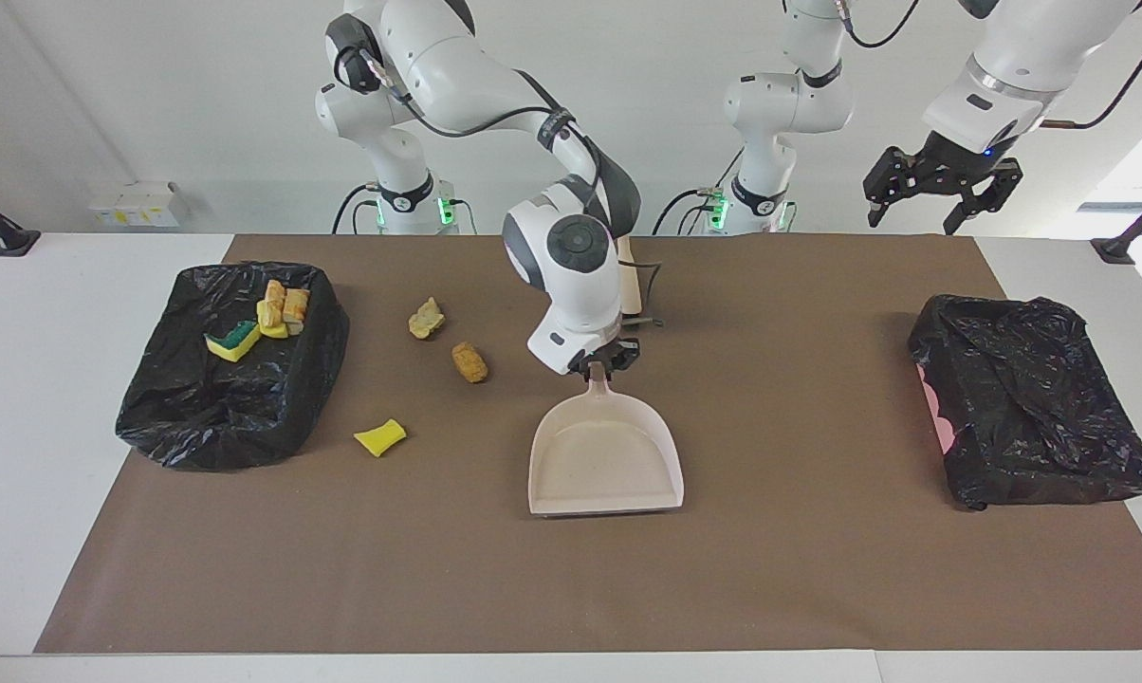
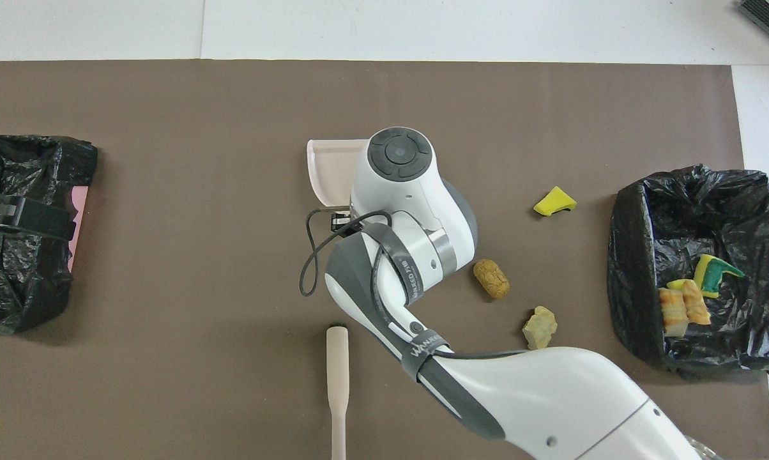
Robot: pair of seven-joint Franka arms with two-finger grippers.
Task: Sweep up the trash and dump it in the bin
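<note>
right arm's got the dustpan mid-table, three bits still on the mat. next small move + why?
Probably lower the dustpan flat and release it. The right gripper is shut on its handle, the pan is empty, and the brush lies untouched. The left gripper waits open over its end of the table, free to fetch it.

Two straps are carrying lettering

A grey strap [image 2: 423, 349] wrapping the right arm [image 2: 538, 390] is showing pale capital letters in the overhead view; they are looking like "WANNEED", though I am not making out every letter. A second grey band [image 2: 405, 271] farther up that arm is bearing small print that is staying too fine to read. Nothing else is showing readable text.
</note>
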